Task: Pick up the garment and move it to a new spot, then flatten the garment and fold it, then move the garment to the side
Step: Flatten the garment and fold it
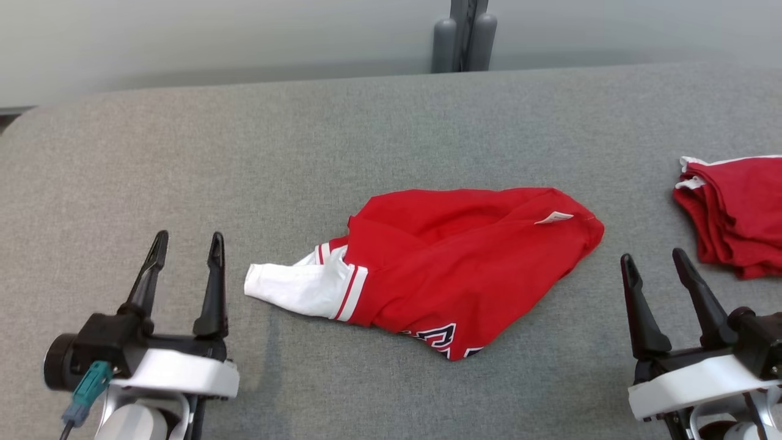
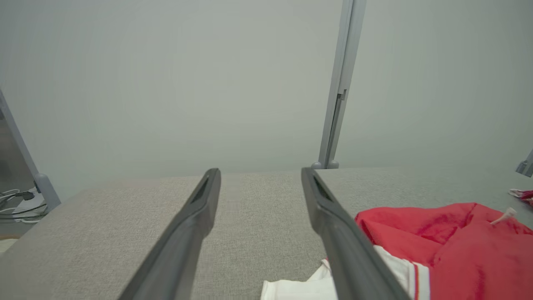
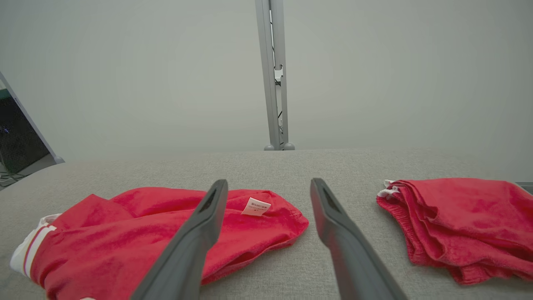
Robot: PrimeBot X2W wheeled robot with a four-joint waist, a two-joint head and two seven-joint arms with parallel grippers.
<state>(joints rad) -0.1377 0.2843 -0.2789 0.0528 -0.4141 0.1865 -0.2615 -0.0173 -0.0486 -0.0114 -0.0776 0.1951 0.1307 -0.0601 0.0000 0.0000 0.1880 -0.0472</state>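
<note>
A red garment (image 1: 452, 263) with a white sleeve (image 1: 293, 287) and red-and-white stripes lies crumpled in the middle of the grey table (image 1: 366, 134). It also shows in the left wrist view (image 2: 449, 246) and in the right wrist view (image 3: 137, 233), where a white label (image 3: 255, 206) lies on top. My left gripper (image 1: 186, 244) stands open near the front left, just left of the white sleeve and apart from it. At the front right my right gripper (image 1: 654, 260) is open too, with nothing between its fingers.
A second red garment (image 1: 736, 211) lies folded at the table's right edge, close to my right gripper; the right wrist view shows this second garment (image 3: 458, 221) too. A grey post (image 1: 464, 36) rises behind the far edge. Cables (image 2: 21, 204) lie beyond the table's left end.
</note>
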